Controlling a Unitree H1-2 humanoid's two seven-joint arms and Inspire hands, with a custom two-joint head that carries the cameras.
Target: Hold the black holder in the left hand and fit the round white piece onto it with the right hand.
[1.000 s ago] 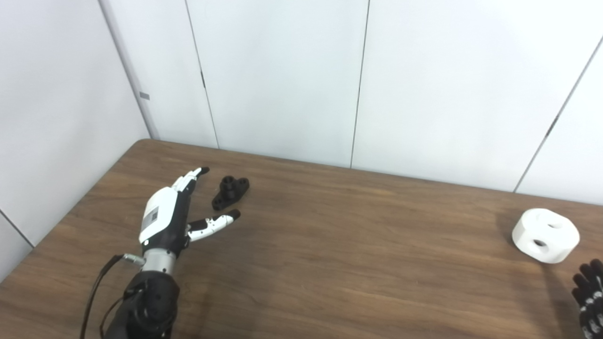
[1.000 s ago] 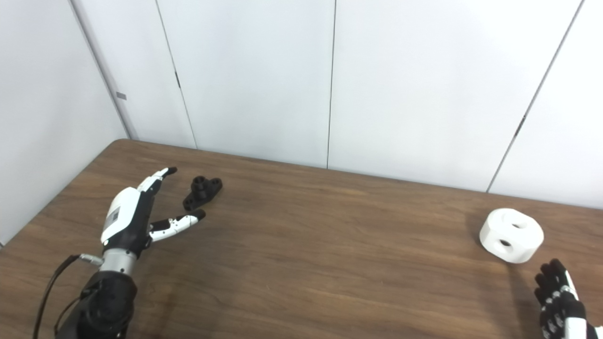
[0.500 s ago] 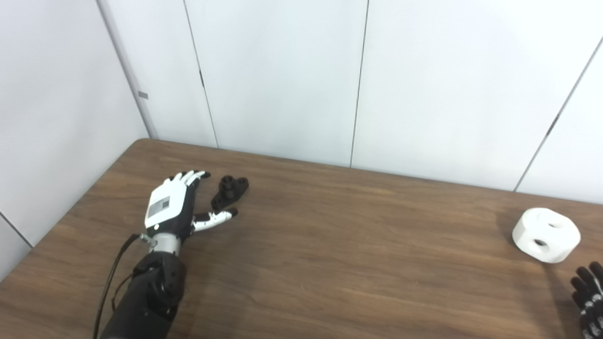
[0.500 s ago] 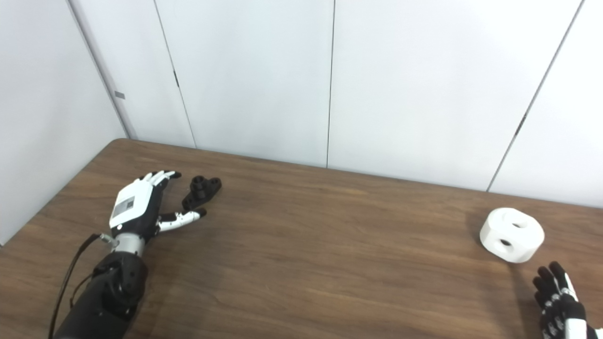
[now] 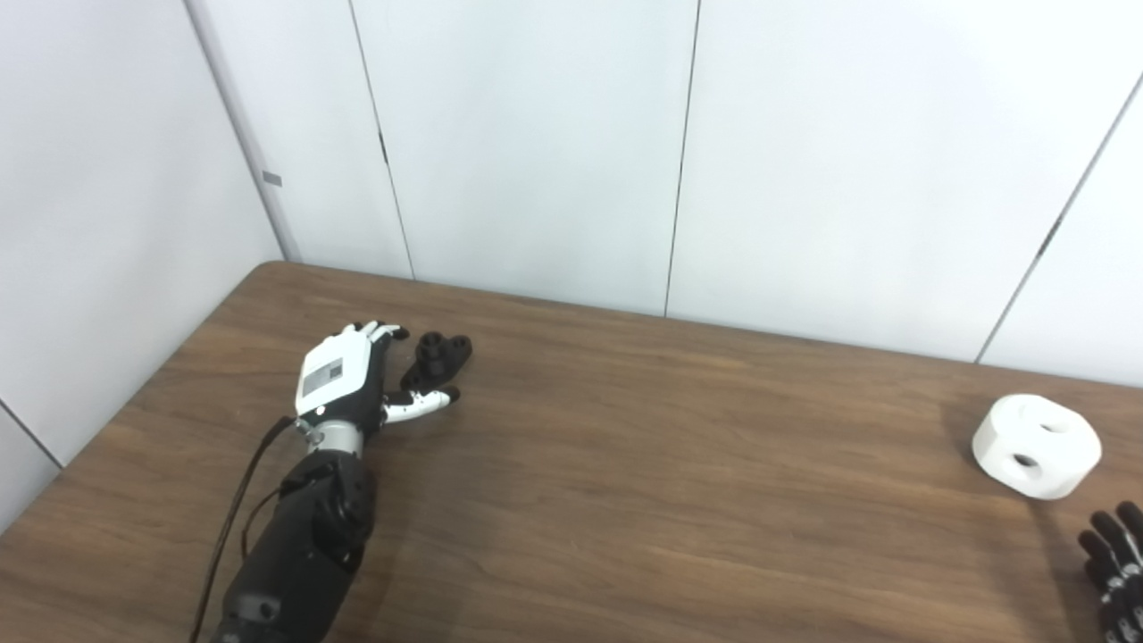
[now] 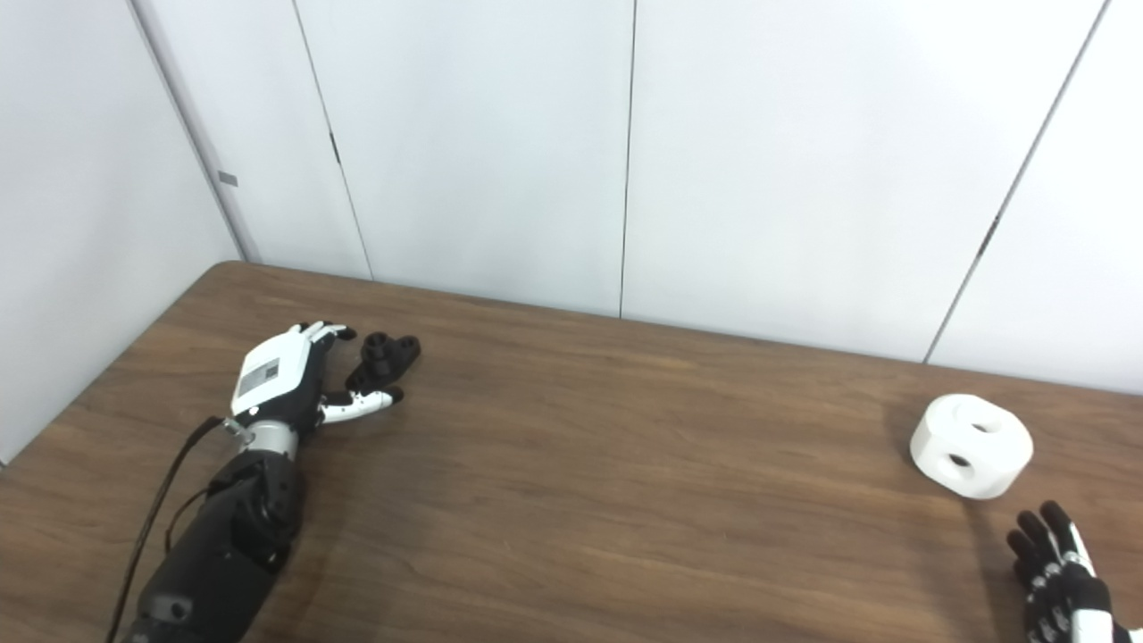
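The small black holder (image 5: 436, 356) lies on the brown table (image 5: 625, 464) at the far left. My left hand (image 5: 353, 384) is right beside it, back upward, open, its fingers reaching behind the holder and its thumb in front of the near end. Whether they touch it I cannot tell. The round white piece (image 5: 1035, 445), a thick disc with holes in its top and side, rests at the far right. My right hand (image 6: 1058, 576) is low at the right corner, just nearer than the white piece, fingers spread and empty, partly cut off by the picture's edge.
White wall panels (image 5: 536, 152) stand close behind the table's far edge and along its left side. A black cable (image 5: 237, 518) runs along my left forearm. The table's left edge lies near the left hand.
My left hand has moved forward to the holder and turned its back upward, fingers and thumb now flanking the holder. The right hand has sunk slightly toward the bottom edge. Neither part has moved.
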